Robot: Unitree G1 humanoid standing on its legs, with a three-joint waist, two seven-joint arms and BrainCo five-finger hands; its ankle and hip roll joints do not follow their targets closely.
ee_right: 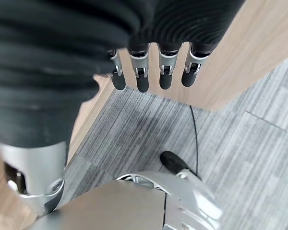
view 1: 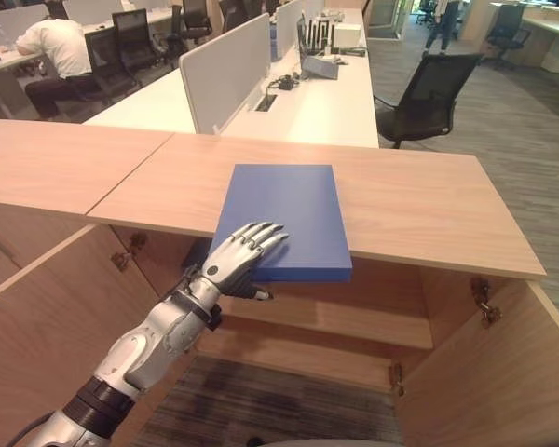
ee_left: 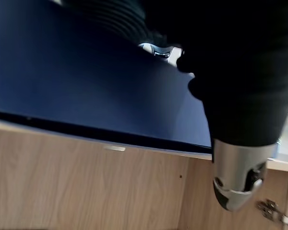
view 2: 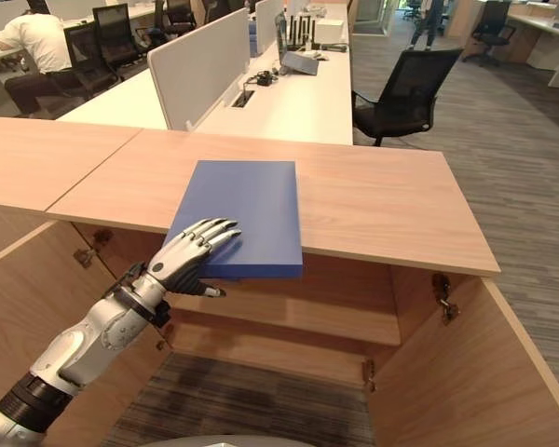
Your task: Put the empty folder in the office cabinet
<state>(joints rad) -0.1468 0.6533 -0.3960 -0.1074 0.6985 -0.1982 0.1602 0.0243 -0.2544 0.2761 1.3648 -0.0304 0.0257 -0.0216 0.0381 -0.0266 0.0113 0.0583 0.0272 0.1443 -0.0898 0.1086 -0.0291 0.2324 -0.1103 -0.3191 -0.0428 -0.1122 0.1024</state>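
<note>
Left hand [view 1: 238,258] is open around the blue folder's [view 1: 281,219] overhanging near edge (fingers on top, thumb underneath), above the open cabinet [view 1: 354,321]; right hand [ee_right: 149,72] hangs, fingers relaxed.

Blue folder [view 1: 284,216] lies flat, overhanging the open cabinet's top [view 1: 419,200].

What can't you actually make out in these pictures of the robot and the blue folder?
- Whether the flat blue folder is empty: it lies closed, in either eye view.
- The left hand: its thumb goes under the folder's overhanging edge, so any contact beneath is hidden.
- The open wooden cabinet: its top panel hides part of the inside.
</note>
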